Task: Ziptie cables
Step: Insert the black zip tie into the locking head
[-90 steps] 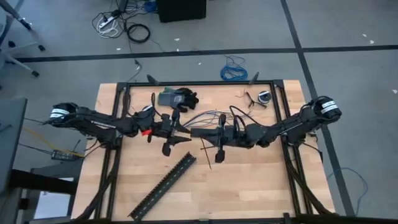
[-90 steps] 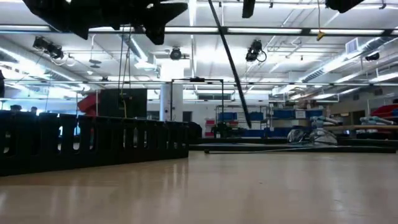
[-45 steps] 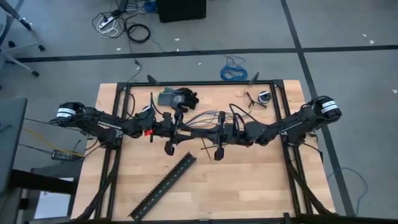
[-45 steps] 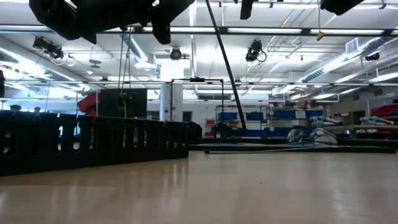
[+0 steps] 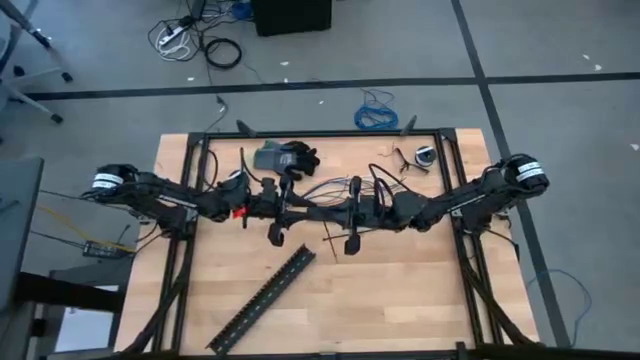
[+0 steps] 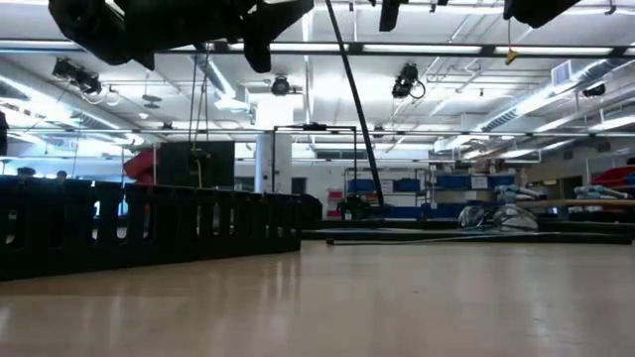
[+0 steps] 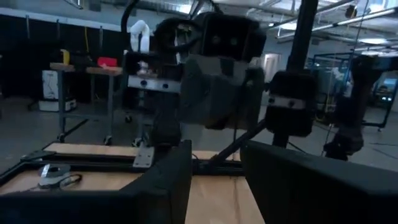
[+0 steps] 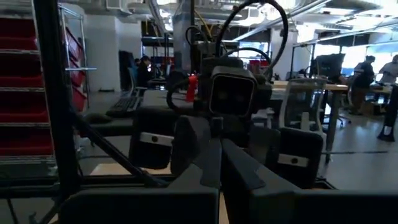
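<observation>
My two grippers meet nose to nose above the middle of the table. My left gripper (image 5: pixel 298 212) (image 7: pixel 214 180) is open. Its fingers stand just in front of my right gripper (image 5: pixel 316 212) (image 8: pixel 219 199), which is shut. A thin black ziptie (image 5: pixel 330 246) (image 6: pixel 355 109) slants down from where the grippers meet, toward the near edge. The dark diagonal strip (image 7: pixel 239 142) across the left gripper's gap is part of the table's frame. The cables (image 5: pixel 320 187), thin floppy wires, lie on the table just beyond the grippers. My right gripper is shut on the ziptie, but its own fingers hide the place of contact. The fingers lie level, coming from the table's right. The ziptie (image 8: pixel 115 149) runs out slanting to one side. Its free end (image 6: pixel 382 201) hangs clear of the table.
A long black slotted duct (image 5: pixel 262 298) (image 6: pixel 149 230) lies slanting on the near left of the table. A black glove with a grey piece (image 5: pixel 288 156) and a small roll (image 5: pixel 425 155) sit at the far edge. A blue coiled cable (image 5: pixel 377 116) lies on the floor beyond.
My left gripper has moved toward the table's right edge and closed up on my right gripper. The ziptie's free lower end has swung slightly toward the table's left.
</observation>
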### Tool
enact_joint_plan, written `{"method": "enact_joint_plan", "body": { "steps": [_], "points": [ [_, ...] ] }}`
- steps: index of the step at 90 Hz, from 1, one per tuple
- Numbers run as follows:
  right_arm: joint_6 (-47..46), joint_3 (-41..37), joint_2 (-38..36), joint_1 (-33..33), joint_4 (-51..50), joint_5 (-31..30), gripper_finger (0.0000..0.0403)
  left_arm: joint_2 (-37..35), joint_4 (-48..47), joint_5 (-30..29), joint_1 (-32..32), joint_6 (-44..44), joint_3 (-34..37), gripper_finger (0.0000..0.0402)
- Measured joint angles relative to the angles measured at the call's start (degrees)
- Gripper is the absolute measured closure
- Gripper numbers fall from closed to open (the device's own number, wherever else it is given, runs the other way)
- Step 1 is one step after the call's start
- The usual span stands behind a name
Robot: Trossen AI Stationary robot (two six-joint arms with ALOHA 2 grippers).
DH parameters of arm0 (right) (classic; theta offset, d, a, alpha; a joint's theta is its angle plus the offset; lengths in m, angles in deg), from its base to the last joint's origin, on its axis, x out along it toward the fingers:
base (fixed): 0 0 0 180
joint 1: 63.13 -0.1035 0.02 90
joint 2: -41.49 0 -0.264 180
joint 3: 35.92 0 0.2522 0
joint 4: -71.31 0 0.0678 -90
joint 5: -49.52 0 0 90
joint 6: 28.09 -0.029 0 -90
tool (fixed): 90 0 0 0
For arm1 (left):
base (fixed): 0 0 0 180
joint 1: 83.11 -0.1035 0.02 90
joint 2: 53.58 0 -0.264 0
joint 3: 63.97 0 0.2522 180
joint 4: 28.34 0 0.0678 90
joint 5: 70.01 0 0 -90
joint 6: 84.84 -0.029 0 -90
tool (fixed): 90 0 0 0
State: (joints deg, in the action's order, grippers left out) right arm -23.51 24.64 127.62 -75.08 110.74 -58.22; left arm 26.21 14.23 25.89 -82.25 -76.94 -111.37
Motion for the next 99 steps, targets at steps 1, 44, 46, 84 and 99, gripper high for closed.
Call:
{"method": "enact_joint_plan", "body": {
  "steps": [1, 44, 46, 84, 99],
  "points": [
    [0.0, 0.0, 0.0, 0.04, 0.11, 0.01, 0.0403, 0.23, 0.01, 0.0, 0.0, 0.02, -0.21, 0.027],
    [1.09, 0.0, 0.0, 0.45, -0.54, -0.02, 0.0403, 2.62, -0.8, 1.9, 0.0, 0.29, -3.03, 0.0278],
    [1.11, 0.0, 0.0, 0.46, -0.53, -0.03, 0.0403, 2.62, -1.1, 1.9, 0.0, 0.28, -3.03, 0.0283],
    [1.62, 0.0, 0.0, 0.46, -0.77, -0.04, 0.0403, 2.62, -1.48, 2.86, 0.0, -1.39, -3.03, 0.04],
    [1.7, 0.02, 0.0, 0.46, -2.61, 1.29, 0.038, 2.62, -1.33, 3.99, 0.02, -1.28, -3.03, 0.0401]
  ]
}}
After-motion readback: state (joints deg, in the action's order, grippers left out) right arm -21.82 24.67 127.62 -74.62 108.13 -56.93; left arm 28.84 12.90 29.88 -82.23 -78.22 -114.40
